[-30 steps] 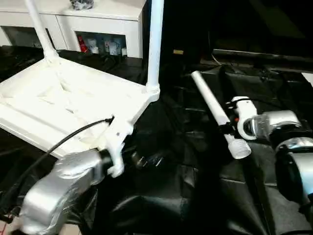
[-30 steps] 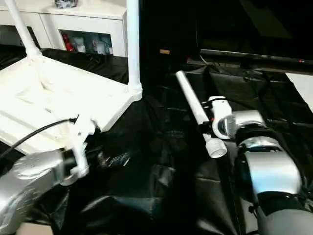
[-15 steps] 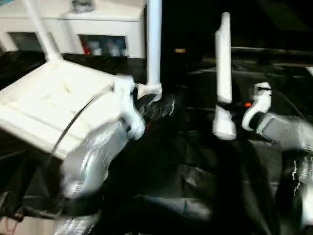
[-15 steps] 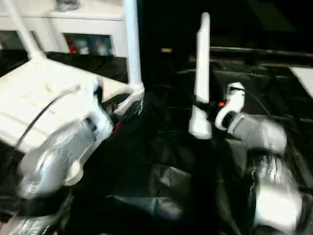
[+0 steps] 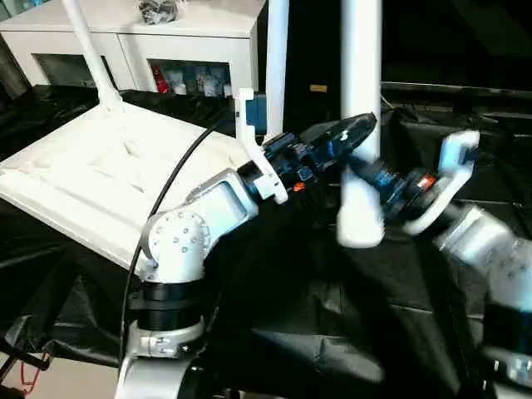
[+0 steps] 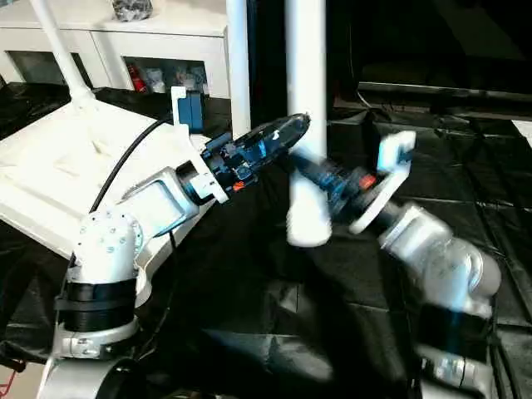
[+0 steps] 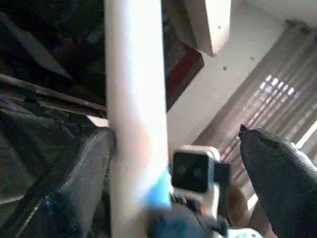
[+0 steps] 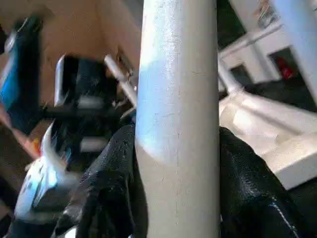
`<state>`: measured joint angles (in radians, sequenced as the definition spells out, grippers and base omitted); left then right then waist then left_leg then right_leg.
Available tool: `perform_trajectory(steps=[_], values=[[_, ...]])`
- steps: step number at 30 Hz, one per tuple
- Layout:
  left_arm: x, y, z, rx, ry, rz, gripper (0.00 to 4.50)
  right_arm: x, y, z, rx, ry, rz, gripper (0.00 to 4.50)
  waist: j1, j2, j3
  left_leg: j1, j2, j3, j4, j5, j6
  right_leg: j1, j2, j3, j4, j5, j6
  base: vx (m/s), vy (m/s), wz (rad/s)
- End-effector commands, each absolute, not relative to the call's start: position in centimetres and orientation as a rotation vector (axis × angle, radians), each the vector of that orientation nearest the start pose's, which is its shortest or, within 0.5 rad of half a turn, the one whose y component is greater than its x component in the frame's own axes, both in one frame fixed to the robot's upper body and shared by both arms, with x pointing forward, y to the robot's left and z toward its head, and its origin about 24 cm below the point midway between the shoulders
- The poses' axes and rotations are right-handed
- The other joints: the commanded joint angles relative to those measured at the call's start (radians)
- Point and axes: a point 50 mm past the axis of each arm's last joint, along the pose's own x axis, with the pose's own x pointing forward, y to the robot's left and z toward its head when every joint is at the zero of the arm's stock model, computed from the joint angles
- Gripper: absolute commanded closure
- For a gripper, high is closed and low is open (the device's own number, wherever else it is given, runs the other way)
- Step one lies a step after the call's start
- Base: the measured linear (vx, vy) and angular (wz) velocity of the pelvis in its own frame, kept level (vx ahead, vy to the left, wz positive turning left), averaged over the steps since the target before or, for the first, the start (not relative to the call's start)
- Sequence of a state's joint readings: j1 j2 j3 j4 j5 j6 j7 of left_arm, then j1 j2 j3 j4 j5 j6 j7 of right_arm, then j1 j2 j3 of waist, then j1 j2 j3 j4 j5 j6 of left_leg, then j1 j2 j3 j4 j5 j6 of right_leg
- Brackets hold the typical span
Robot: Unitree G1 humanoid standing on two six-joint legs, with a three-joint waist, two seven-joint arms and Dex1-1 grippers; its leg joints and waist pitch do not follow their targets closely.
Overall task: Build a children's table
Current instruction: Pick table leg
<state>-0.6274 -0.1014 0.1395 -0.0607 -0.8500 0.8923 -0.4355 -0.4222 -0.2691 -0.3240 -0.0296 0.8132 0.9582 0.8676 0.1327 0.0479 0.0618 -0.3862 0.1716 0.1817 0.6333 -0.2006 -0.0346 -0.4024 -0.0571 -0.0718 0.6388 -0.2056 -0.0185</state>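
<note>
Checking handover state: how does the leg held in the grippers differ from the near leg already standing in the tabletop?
The held leg hangs free above the black cloth, its wide end open and unseated; the mounted leg stands socketed in the tabletop corner. The right gripper clamps the held leg; nothing grips the mounted leg. Both are upright white tubes.

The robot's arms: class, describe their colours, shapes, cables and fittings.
Both arms are silver with rounded joint housings. The left arm carries a black cable and a white bracket at the wrist. The right arm has a white curved bracket. Each end effector has glossy black fingers.
</note>
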Motion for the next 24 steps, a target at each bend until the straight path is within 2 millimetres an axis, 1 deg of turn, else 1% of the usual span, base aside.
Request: perform_trajectory(steps=[1, 2, 3, 4, 5, 7, 9, 10, 12, 13, 14, 15, 16, 17, 18, 19, 20, 21, 22, 23, 24], values=[[29.9, 3.9, 19.3, -0.777, 0.076, -1.154, 0.00, 28.3, -15.8, 14.4, 0.628, 0.140, 1.120, 2.66, 0.000, -0.031, -0.073, 0.011, 0.055, -0.030, -0.076, -0.083, 0.026, 0.054, -0.089, 0.052, -0.106, -0.283, -0.117, 0.000, 0.000, 0.00], [29.8, 3.9, 19.4, -0.800, 0.074, -1.163, 0.00, 28.3, -15.6, 14.2, 0.604, 0.163, 1.116, 2.66, 0.002, -0.023, -0.074, 0.012, 0.055, -0.030, -0.075, -0.074, 0.025, 0.053, -0.091, 0.054, -0.102, -0.270, -0.125, 0.000, 0.000, 0.00], [29.7, 3.9, 19.5, -0.816, 0.073, -1.170, 0.00, 28.3, -15.4, 14.0, 0.588, 0.178, 1.113, 2.66, 0.002, -0.022, -0.073, 0.011, 0.055, -0.030, -0.075, -0.071, 0.026, 0.053, -0.092, 0.054, -0.104, -0.266, -0.127, 0.000, 0.000, 0.00], [29.6, 3.9, 19.5, -0.811, 0.078, -1.174, 0.00, 28.3, -15.2, 13.8, 0.570, 0.193, 1.118, 2.66, 0.003, -0.027, -0.074, 0.011, 0.057, -0.029, -0.075, -0.069, 0.026, 0.052, -0.092, 0.054, -0.102, -0.255, -0.132, 0.000, 0.000, 0.00], [29.6, 3.9, 19.4, -0.803, 0.086, -1.171, 0.00, 28.3, -15.0, 13.7, 0.559, 0.200, 1.122, 2.66, 0.004, -0.024, -0.074, 0.011, 0.058, -0.030, -0.076, -0.062, 0.027, 0.052, -0.092, 0.054, -0.100, -0.242, -0.133, 0.000, 0.000, 0.00], [29.8, 3.9, 18.9, -0.780, 0.118, -1.139, 0.00, 28.4, -14.5, 13.8, 0.532, 0.205, 1.132, 2.66, 0.006, -0.024, -0.075, 0.011, 0.057, -0.029, -0.075, -0.057, 0.030, 0.052, -0.093, 0.055, -0.100, -0.227, -0.138, 0.000, 0.000, 0.00], [30.5, 4.1, 18.1, -0.746, 0.159, -1.050, 0.00, 28.6, -14.0, 13.9, 0.478, 0.205, 1.124, 2.66, 0.007, -0.022, -0.074, 0.011, 0.058, -0.030, -0.076, -0.059, 0.029, 0.051, -0.094, 0.056, -0.100, -0.224, -0.139, 0.000, 0.000, 0.00], [30.6, 4.1, 17.9, -0.740, 0.164, -1.028, 0.00, 28.7, -13.9, 13.9, 0.466, 0.205, 1.120, 2.66, 0.007, -0.024, -0.073, 0.012, 0.057, -0.029, -0.077, -0.062, 0.026, 0.051, -0.093, 0.056, -0.102, -0.228, -0.134, 0.000, 0.000, 0.00], [31.4, 4.5, 17.3, -0.724, 0.185, -0.933, 0.00, 28.9, -13.4, 14.0, 0.424, 0.201, 1.102, 2.66, 0.007, -0.023, -0.074, 0.011, 0.056, -0.029, -0.077, -0.064, 0.022, 0.052, -0.093, 0.057, -0.102, -0.231, -0.127, 0.000, 0.000, 0.00], [31.6, 4.7, 17.2, -0.717, 0.186, -0.905, 0.00, 29.0, -13.2, 14.0, 0.408, 0.200, 1.094, 2.66, 0.008, -0.019, -0.074, 0.012, 0.058, -0.031, -0.077, -0.067, 0.018, 0.052, -0.094, 0.058, -0.102, -0.230, -0.123, 0.000, 0.000, 0.00], [31.9, 5.0, 17.2, -0.685, 0.174, -0.855, 0.00, 29.3, -12.6, 14.1, 0.360, 0.194, 1.057, 2.66, 0.007, -0.020, -0.074, 0.011, 0.058, -0.032, -0.078, -0.070, 0.014, 0.052, -0.094, 0.057, -0.103, -0.231, -0.116, 0.000, 0.000, 0.00], [31.9, 5.0, 17.2, -0.683, 0.173, -0.851, 0.18, 29.4, -12.6, 14.1, 0.355, 0.194, 1.053, 2.66, 0.006, -0.017, -0.074, 0.011, 0.058, -0.033, -0.079, -0.070, 0.010, 0.052, -0.094, 0.057, -0.102, -0.230, -0.115, 0.000, 0.000, 0.00], [32.3, 5.4, 17.1, -0.640, 0.173, -0.772, 0.18, 29.8, -12.0, 14.1, 0.309, 0.185, 1.002, 2.66, 0.006, -0.019, -0.075, 0.011, 0.058, -0.032, -0.079, -0.070, 0.007, 0.052, -0.095, 0.057, -0.101, -0.221, -0.115, 0.000, 0.000, 0.00], [32.6, 5.6, 16.9, -0.610, 0.176, -0.713, 0.28, 30.1, -11.6, 14.2, 0.285, 0.179, 0.969, 2.66, 0.001, -0.017, -0.074, 0.011, 0.058, -0.034, -0.080, -0.072, 0.002, 0.051, -0.092, 0.057, -0.100, -0.211, -0.114, 0.000, 0.000, 0.00], [32.6, 5.6, 16.9, -0.610, 0.176, -0.713, 0.35, 30.1, -11.6, 14.2, 0.285, 0.179, 0.969, 2.66, 0.001, -0.017, -0.076, 0.012, 0.058, -0.034, -0.080, -0.072, 0.002, 0.052, -0.093, 0.057, -0.099, -0.206, -0.114, 0.000, 0.000, 0.00], [33.0, 6.0, 16.6, -0.575, 0.192, -0.627, 0.39, 30.6, -11.1, 14.1, 0.227, 0.178, 0.925, 2.66, 0.000, -0.013, -0.075, 0.012, 0.059, -0.035, -0.080, -0.077, -0.004, 0.051, -0.092, 0.056, -0.098, -0.201, -0.116, 0.000, 0.000, 0.00], [33.4, 6.3, 16.3, -0.570, 0.197, -0.553, 0.56, 30.7, -10.4, 14.2, 0.185, 0.170, 0.911, 2.66, -0.001, -0.013, -0.074, 0.014, 0.055, -0.033, -0.079, -0.086, -0.004, 0.051, -0.092, 0.057, -0.101, -0.210, -0.114, 0.000, 0.000, 0.00], [33.6, 6.6, 16.2, -0.570, 0.198, -0.509, 0.56, 30.7, -9.9, 14.3, 0.163, 0.162, 0.908, 2.66, -0.001, -0.011, -0.075, 0.013, 0.058, -0.034, -0.080, -0.087, -0.008, 0.051, -0.093, 0.058, -0.099, -0.206, -0.116, 0.000, 0.000, 0.00], [33.8, 6.8, 16.2, -0.563, 0.192, -0.464, 0.65, 30.7, -9.5, 14.4, 0.147, 0.155, 0.902, 2.66, -0.003, -0.013, -0.074, 0.011, 0.056, -0.034, -0.080, -0.086, -0.008, 0.052, -0.091, 0.058, -0.099, -0.193, -0.117, 0.000, 0.000, 0.00], [34.1, 7.2, 16.2, -0.545, 0.172, -0.408, 0.82, 30.6, -8.7, 14.6, 0.131, 0.137, 0.900, 2.66, -0.002, -0.016, -0.076, 0.011, 0.057, -0.034, -0.080, -0.081, -0.004, 0.054, -0.092, 0.058, -0.098, -0.178, -0.121, 0.000, 0.000, 0.00], [34.1, 7.2, 16.2, -0.545, 0.172, -0.408, 0.89, 30.6, -8.7, 14.6, 0.131, 0.137, 0.900, 2.66, -0.002, -0.013, -0.077, 0.012, 0.058, -0.034, -0.080, -0.077, -0.002, 0.051, -0.092, 0.058, -0.096, -0.168, -0.121, 0.000, 0.000, 0.00]])
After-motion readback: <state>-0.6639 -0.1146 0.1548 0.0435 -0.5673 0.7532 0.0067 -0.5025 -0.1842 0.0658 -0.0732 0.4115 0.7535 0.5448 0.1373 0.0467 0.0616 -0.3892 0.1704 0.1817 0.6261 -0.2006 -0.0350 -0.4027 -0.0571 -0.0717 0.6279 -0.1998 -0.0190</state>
